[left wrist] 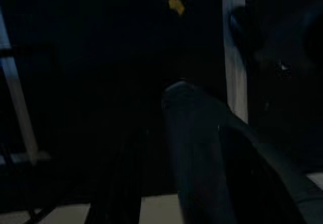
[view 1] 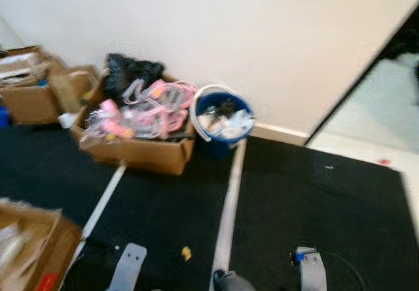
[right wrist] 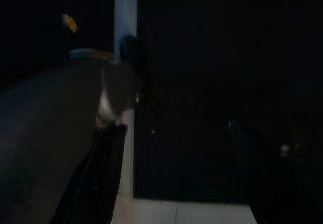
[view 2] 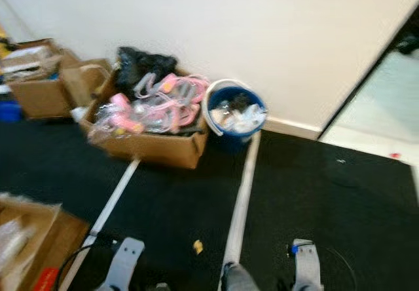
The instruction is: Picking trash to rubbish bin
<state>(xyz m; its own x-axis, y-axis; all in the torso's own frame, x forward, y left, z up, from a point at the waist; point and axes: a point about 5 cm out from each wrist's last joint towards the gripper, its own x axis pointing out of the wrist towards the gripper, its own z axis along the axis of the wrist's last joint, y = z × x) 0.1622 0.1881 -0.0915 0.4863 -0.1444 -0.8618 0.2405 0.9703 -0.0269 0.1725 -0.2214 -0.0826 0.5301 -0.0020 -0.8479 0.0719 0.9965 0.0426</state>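
A blue rubbish bin (view 1: 222,122), full of pale trash, stands against the white wall ahead. A small yellow scrap (view 1: 186,253) lies on the black floor close in front of me, beside a white floor strip (view 1: 229,199). The scrap (left wrist: 175,4) shows faintly in the dark left wrist view and again, scrap (right wrist: 69,23), in the right wrist view. Both silver arms hang low, left arm (view 1: 127,268) and right arm (view 1: 313,268). My right gripper (right wrist: 174,128) is open above the floor with nothing in it. My left gripper (left wrist: 156,123) hangs in shadow.
A cardboard box (view 1: 141,130) of pink items with a black bag (view 1: 131,68) sits left of the bin. More boxes (view 1: 33,88) stand at the far left, another box (view 1: 29,248) near my left side. A doorway with pale floor (view 1: 373,120) opens at right.
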